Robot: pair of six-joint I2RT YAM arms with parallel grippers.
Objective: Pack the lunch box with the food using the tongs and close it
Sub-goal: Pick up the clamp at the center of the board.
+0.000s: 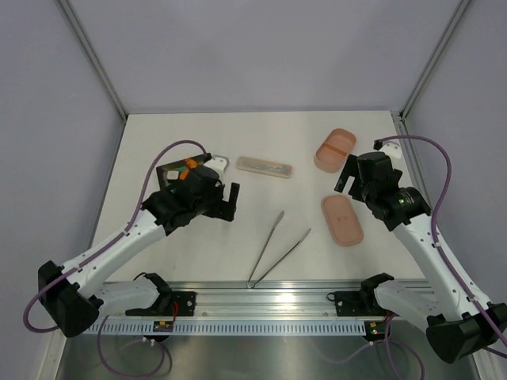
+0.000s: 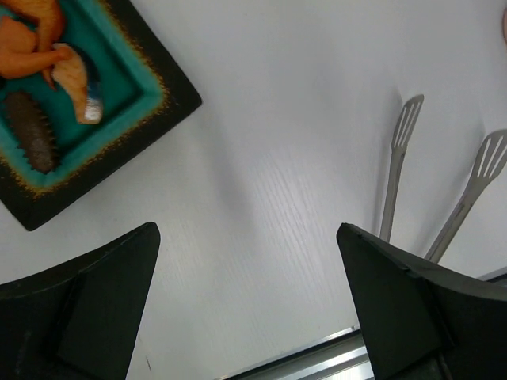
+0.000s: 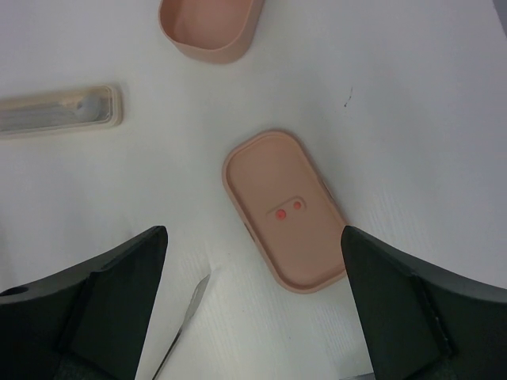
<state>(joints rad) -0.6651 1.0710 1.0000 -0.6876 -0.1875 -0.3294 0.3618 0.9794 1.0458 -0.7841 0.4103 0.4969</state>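
The pink lunch box [image 1: 335, 150] stands open at the back right, and the right wrist view shows its near end [image 3: 210, 28]. Its lid [image 1: 341, 220] lies flat nearer the front, with two red spots showing [image 3: 285, 210]. The silvery tongs [image 1: 277, 247] lie in a narrow V at the front middle, tips pointing away [image 2: 400, 150]. Orange food [image 2: 47, 51] and a dark brown piece [image 2: 30, 131] rest in the teal-lined tray [image 2: 170, 99]. My left gripper [image 1: 233, 203] [image 2: 246, 229] hangs open between tray and tongs. Open too, my right gripper [image 1: 345, 180] [image 3: 253, 231] hovers above the lid.
A slim pale rectangular case [image 1: 264, 167] [image 3: 59, 111] lies at the back middle. The dark tray [image 1: 168, 172] sits at the left, partly under the left arm. A metal rail [image 1: 261, 301] runs along the table's near edge. Grey walls enclose the table.
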